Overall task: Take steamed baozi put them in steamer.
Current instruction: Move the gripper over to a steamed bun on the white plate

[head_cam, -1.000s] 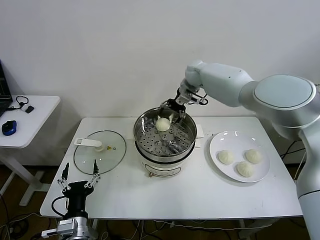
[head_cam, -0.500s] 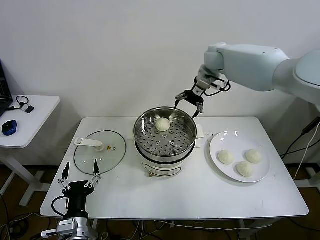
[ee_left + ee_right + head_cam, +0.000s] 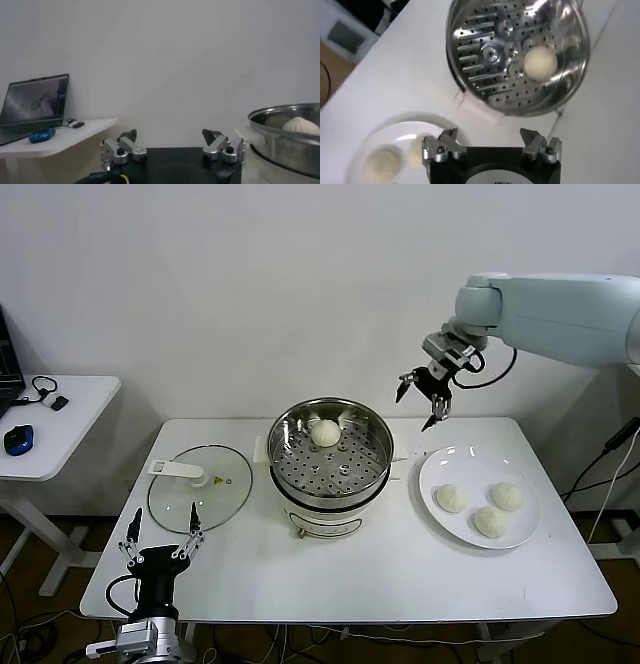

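- The right gripper (image 3: 426, 397) hangs in the air with its jaws spread wide and nothing between them; the left gripper (image 3: 159, 541) is parked at the near left table edge, jaws also apart and empty.
- Left to right from the parked left jaws: the glass lid (image 3: 199, 487) lies flat just beyond them, and the steamer (image 3: 330, 461) stands further right.
- One bun (image 3: 325, 433) sits on the steamer's holed tray, toward the far side — below and to the left of the right jaws, well apart from them.
- Below and to the right of the right jaws is the white plate (image 3: 440, 460) with the other three buns (image 3: 486, 509) on it; the wrist view shows the plate's edge and two of those buns off to the lower left, beside the left finger.
- Risk from here, as I judge it: the buns are soft and round, so a pinch too hard could dent one, and a pinch off-centre could let it roll out. The three lie close together — wide jaws coming down on one could nudge its neighbour.
- The steamer's raised rim is another hazard: a low carry across could clip it.
- Since a second ago the right gripper has lifted out of the steamer and swung right toward the plate; the bun has stayed where it was on the tray.
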Action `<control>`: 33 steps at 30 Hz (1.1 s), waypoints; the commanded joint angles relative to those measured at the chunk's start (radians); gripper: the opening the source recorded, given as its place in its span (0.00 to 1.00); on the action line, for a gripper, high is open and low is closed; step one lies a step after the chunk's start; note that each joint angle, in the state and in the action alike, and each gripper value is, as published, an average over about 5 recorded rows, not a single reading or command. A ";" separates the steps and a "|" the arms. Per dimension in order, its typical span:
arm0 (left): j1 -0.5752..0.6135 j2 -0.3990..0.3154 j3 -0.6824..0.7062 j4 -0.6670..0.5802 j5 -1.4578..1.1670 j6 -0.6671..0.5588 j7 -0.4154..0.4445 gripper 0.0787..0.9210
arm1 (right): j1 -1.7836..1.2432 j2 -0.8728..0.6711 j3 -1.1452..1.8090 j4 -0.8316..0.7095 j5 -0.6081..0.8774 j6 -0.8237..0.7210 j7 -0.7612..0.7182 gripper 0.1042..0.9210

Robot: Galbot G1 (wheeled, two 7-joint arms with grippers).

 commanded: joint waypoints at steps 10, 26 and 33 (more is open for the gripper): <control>-0.003 -0.003 -0.005 0.018 0.003 0.001 0.004 0.88 | -0.125 -0.151 0.041 0.011 -0.045 -0.287 -0.031 0.88; -0.001 -0.010 -0.016 0.034 0.006 -0.003 0.000 0.88 | -0.330 -0.186 0.135 -0.050 -0.165 -0.263 -0.012 0.88; -0.001 -0.012 -0.016 0.040 0.006 -0.006 -0.001 0.88 | -0.400 -0.179 0.166 -0.103 -0.189 -0.238 0.019 0.88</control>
